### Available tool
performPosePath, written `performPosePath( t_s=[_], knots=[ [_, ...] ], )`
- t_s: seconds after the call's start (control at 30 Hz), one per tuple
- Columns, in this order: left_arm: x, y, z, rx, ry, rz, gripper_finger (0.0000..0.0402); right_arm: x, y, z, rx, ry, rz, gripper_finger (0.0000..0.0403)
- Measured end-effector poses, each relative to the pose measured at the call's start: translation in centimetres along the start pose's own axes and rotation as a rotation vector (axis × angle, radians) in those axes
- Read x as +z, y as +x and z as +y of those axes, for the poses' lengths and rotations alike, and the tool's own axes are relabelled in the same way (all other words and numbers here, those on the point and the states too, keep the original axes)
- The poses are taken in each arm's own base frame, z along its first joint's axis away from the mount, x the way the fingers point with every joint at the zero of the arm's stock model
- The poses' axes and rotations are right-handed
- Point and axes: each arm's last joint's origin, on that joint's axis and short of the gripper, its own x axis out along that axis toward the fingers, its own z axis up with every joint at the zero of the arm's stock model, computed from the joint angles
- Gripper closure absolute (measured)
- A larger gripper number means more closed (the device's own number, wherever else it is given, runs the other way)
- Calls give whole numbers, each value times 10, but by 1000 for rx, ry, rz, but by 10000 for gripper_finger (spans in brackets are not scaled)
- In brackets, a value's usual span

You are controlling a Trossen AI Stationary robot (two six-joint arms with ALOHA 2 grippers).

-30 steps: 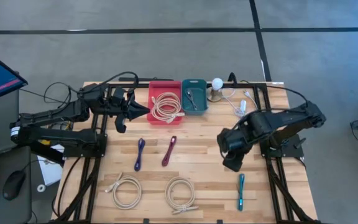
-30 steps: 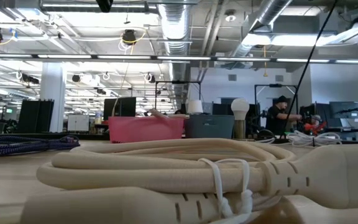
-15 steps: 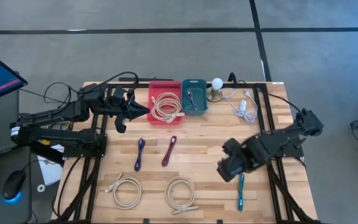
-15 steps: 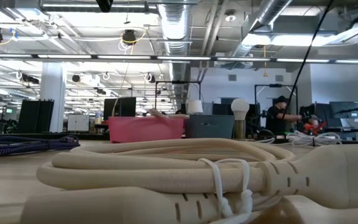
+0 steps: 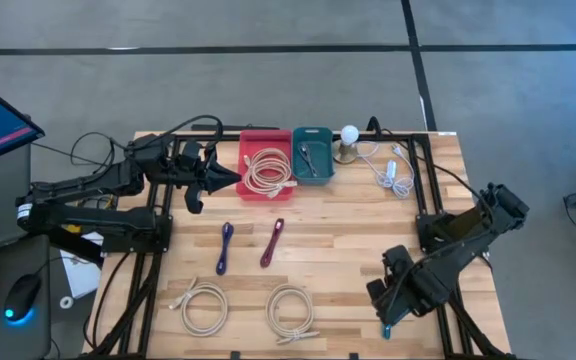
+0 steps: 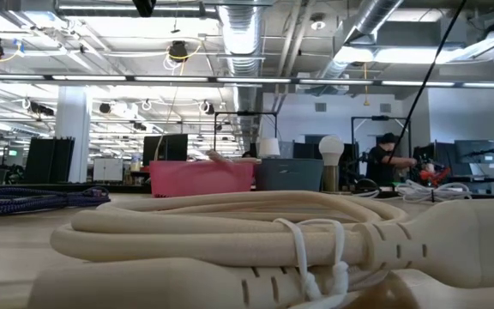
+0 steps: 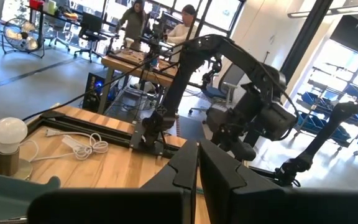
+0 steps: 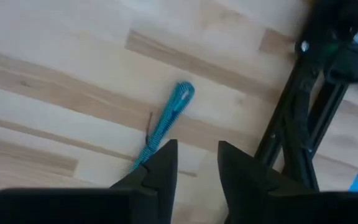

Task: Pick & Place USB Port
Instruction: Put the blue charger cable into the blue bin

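Observation:
A teal braided USB cable [image 8: 166, 123] lies flat on the wooden table near its near right corner; in the high view only its near end [image 5: 386, 324] shows below my right gripper [image 5: 381, 300]. That gripper [image 8: 196, 163] is open and hangs over the cable's near half, fingers pointing down, one fingertip in front of the cable. I cannot see any touch. My left gripper [image 5: 224, 178] [image 7: 197, 167] waits shut at the far left, beside the red bin [image 5: 265, 136].
A purple cable [image 5: 225, 247] and a maroon cable [image 5: 272, 242] lie mid-table. Two cream coils [image 5: 204, 305] [image 5: 291, 310] lie by the near edge. The red bin holds a cream coil; a teal bin [image 5: 312, 133], a light bulb [image 5: 349, 134] and a white cord [image 5: 389, 170] stand along the far edge.
My right arm has swung from the middle right of the table toward the near edge, coming over the teal cable. The cable and the other things have stayed where they were.

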Motion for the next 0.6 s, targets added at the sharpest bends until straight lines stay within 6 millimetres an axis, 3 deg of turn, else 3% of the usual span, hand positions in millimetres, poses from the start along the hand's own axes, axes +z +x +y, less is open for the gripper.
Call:
performPosePath(
  t_s=[0.4,0.6],
  knots=[
    [0,0,0,0,0,0,385,-14,46,15,112,41,72,197],
    [0,0,0,0,0,0,385,-23,69,6,65,84,70,190]
  ],
)
